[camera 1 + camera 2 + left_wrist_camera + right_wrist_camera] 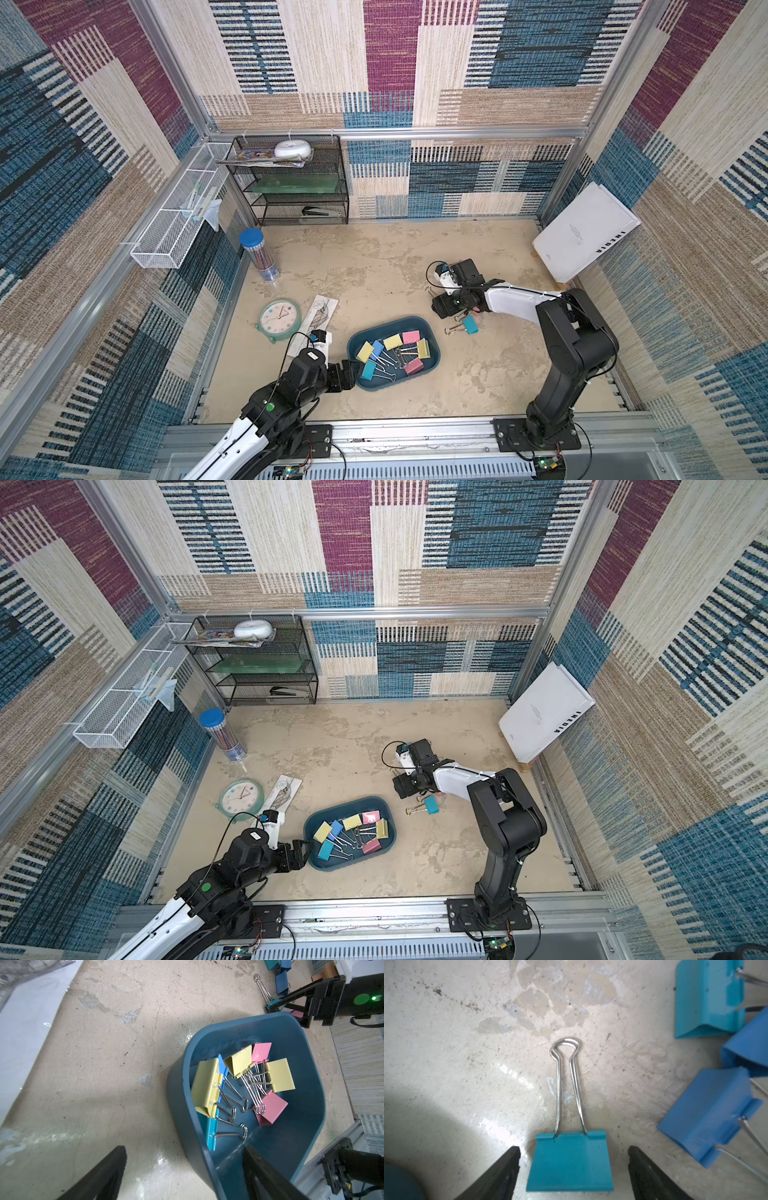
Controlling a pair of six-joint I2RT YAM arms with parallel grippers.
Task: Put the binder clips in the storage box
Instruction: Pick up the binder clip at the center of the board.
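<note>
Nearest the front rail, the left gripper [353,370] is sitting at the storage box [291,1136]. Its jaws are wide apart and straddling the near wall, one finger inside and one over the counter [374,257], clamping nothing. Inside the box, binder clips [392,342] in yellow, pink and blue are lying in a heap with their handles tangled.

Just past the box, a gold-handled clip [470,325] is lying loose, its handles pointing back toward the box.

A little farther out, the right gripper [574,1147] is hovering low over a teal clip [570,1163] on the counter. Its fingers [508,1163] are standing apart on either side of the clip's body, with a sliver of gap on each side. The clip is lying flat with its body between the jaws. Its silver handles [566,1084] are folded together and pointing straight away from the gripper, so the long axis is running crosswise to the line between the fingers. A plain squeeze looks set to pinch the body end to end, with no turn needed.

The right arm is clearly the nearer one; the left is well apart, across the box. In both top views the gripper is hiding this clip.

Off to the side, blue clips [710,1118] are waiting on the counter.
</note>
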